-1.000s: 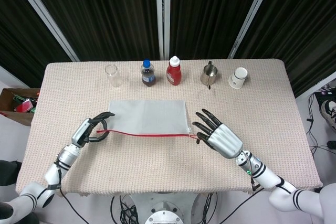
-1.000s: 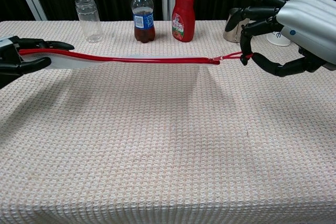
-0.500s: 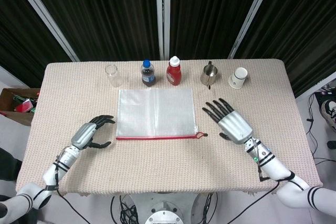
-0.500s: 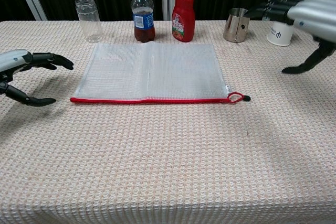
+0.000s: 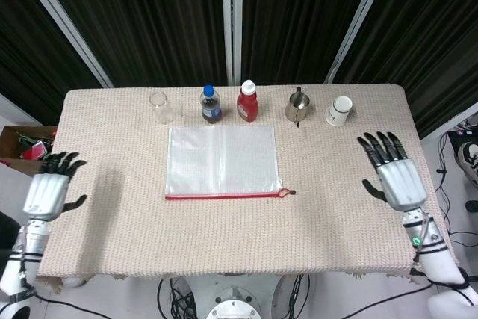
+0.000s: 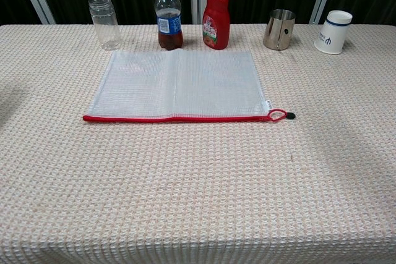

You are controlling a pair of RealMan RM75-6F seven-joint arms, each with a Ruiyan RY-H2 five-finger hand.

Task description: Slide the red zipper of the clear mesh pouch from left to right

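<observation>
Head view: both hands, left and right, fingers spread and empty, have withdrawn to the table edges from one pouch, behind it five containers.

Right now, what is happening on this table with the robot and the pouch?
Nothing is being handled. The mesh pouch lies flat on the table, and its red zipper has the pull at the right end. The left hand and right hand are open near the table's sides, apart from the pouch, so the task looks finished.

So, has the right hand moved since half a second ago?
Yes. In the head view the right hand has moved right, away from the pouch, toward the table edge.
</observation>
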